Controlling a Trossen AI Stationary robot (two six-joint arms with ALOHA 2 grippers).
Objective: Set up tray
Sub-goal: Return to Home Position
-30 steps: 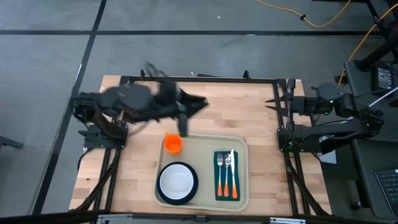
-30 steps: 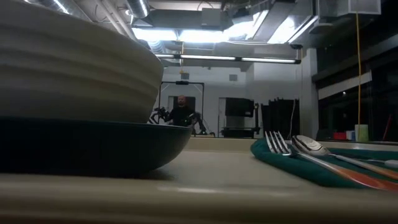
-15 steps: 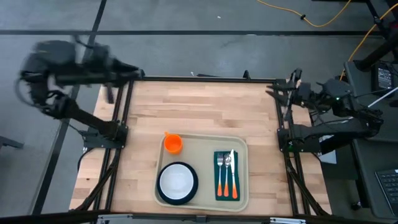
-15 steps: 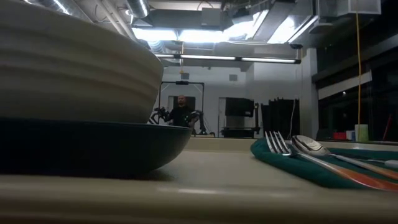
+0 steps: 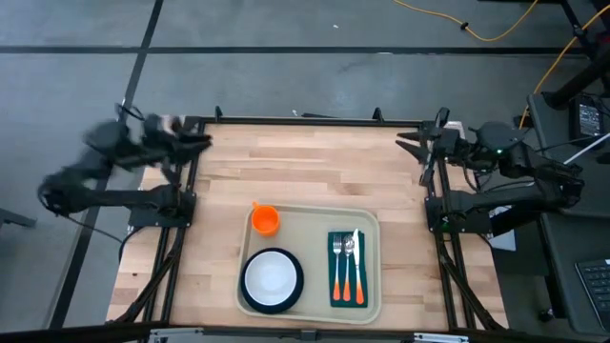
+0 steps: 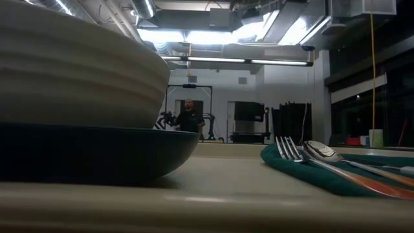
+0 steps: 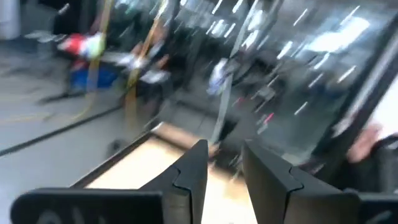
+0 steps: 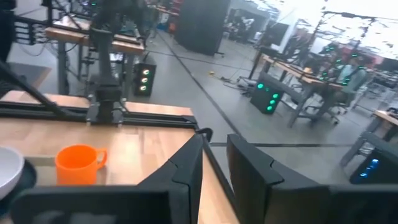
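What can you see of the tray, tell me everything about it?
The tray is a large cream rectangle with rounded corners and a raised rim, plastic by its look. It lies flat on the wooden table, centred sideways, near the edge at the high view's bottom. Resting in it: an orange cup, a dark plate holding a white bowl, and a green napkin bearing fork, spoon and knife.
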